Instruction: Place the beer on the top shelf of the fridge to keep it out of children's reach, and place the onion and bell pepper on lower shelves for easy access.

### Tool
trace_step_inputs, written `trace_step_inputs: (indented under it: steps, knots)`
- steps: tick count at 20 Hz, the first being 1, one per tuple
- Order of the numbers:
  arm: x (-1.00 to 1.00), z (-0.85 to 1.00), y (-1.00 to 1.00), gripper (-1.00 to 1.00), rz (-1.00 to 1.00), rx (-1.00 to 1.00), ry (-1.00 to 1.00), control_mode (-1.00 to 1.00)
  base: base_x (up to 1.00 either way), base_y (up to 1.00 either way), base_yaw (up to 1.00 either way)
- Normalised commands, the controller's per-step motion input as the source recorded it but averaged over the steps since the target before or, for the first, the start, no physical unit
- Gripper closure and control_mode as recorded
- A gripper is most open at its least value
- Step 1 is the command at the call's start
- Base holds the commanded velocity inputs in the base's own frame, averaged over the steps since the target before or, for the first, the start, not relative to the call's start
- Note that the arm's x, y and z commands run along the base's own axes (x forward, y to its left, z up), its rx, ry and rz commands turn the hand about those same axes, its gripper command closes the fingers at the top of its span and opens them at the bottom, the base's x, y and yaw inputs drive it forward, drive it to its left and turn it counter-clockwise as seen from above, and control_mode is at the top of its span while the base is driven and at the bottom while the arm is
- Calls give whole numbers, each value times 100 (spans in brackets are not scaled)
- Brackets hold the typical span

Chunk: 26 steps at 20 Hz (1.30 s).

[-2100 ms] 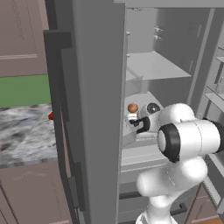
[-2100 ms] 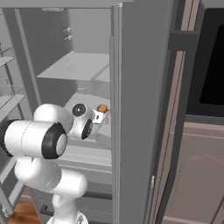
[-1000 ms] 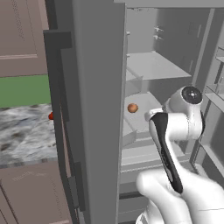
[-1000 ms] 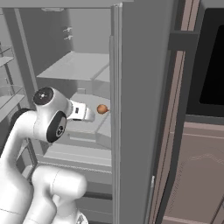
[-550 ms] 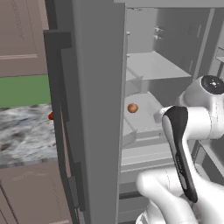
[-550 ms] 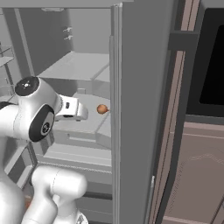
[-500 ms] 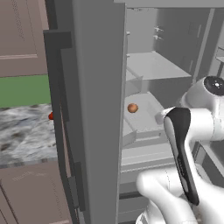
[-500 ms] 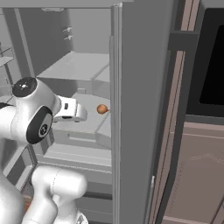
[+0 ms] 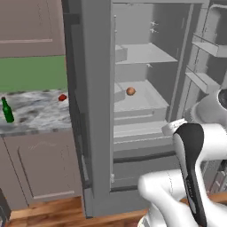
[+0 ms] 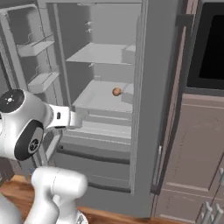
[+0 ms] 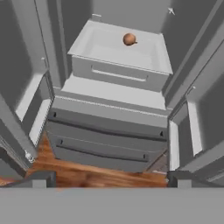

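The fridge stands open before me, its top shelf bare. The onion sits on a lower, tray-like shelf with a raised lip. The beer stands upright on the counter left of the fridge, the pepper near it. My gripper hangs open outside the fridge, holding nothing.

Orange-tan onion, seemingly dark green beer

I see a speckled stone counter over a brown cupboard, a green wall behind it, a black oven and a wood floor.
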Motion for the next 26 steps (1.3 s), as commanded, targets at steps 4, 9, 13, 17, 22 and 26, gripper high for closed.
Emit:
trace_step_inputs:
  steps: [4,9,13,17,22,26]
  knots:
    - [0,0,0,-100,0,0,0,100,-83,79,12]
    - [0,0,0,-100,0,0,0,100,-11,100,4]
    - [0,0,0,-100,0,0,0,100,23,100,0]
    - [0,0,0,-100,0,0,0,100,62,100,0]
    - [0,0,0,-100,0,0,0,100,77,69,0]
    - [0,0,0,-100,0,0,0,100,79,29,0]
